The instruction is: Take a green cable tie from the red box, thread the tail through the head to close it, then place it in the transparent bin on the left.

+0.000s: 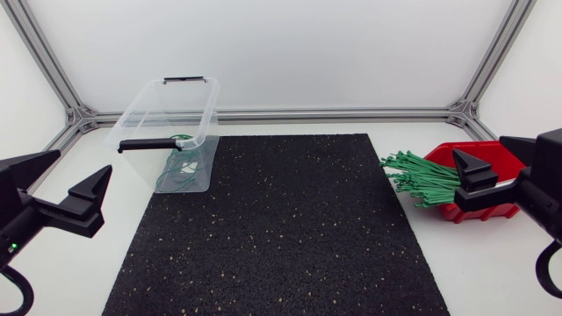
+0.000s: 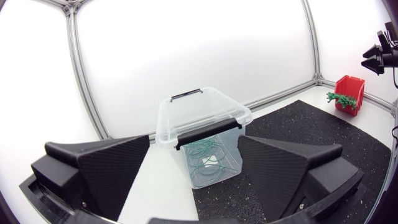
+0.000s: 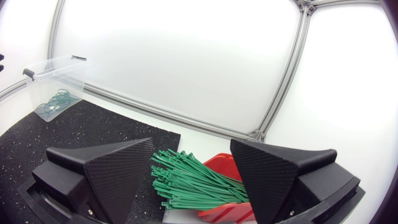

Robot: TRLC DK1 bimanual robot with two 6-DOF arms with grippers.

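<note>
Right hand (image 3: 191, 149), spread wide, hangs seemingly just above the green cable ties (image 3: 186, 183).

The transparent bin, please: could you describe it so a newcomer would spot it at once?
Start at the black speckled mat in the middle. At its far left corner stands the transparent bin. It alone is clear-walled with black handles, unlike the red box opposite.

left gripper (image 1: 83, 162) spread wide and empty, right gripper (image 1: 481, 147) the same
</note>
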